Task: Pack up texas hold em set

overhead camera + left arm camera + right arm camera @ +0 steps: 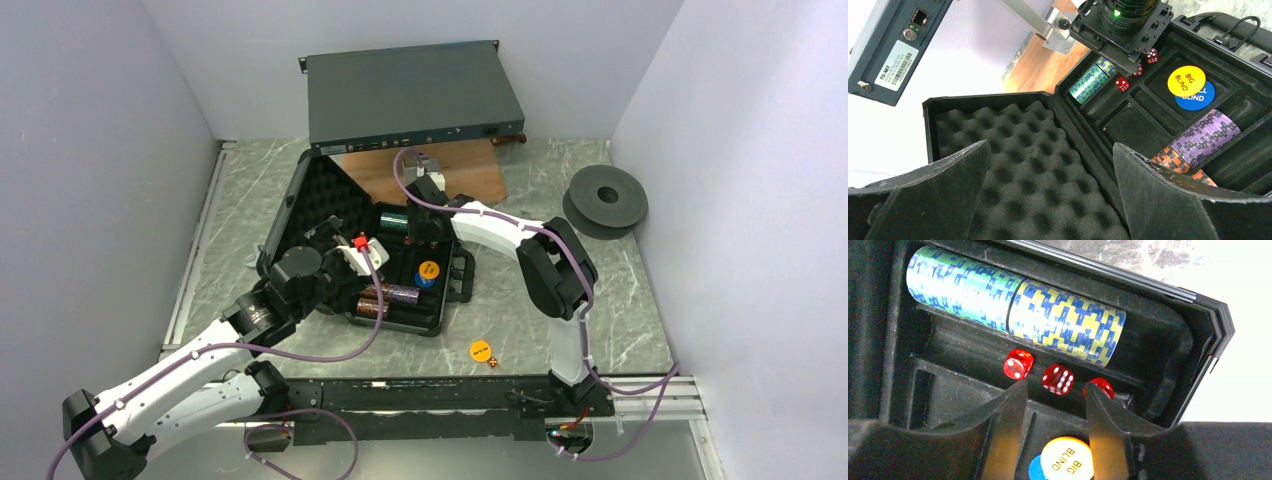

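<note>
Where visible, three red dice.

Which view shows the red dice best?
Right wrist: three red dice lie close and sharp beside the chip stacks, by the right gripper. Left wrist shows them small, beside that gripper. In top external I cannot make them out.
</note>
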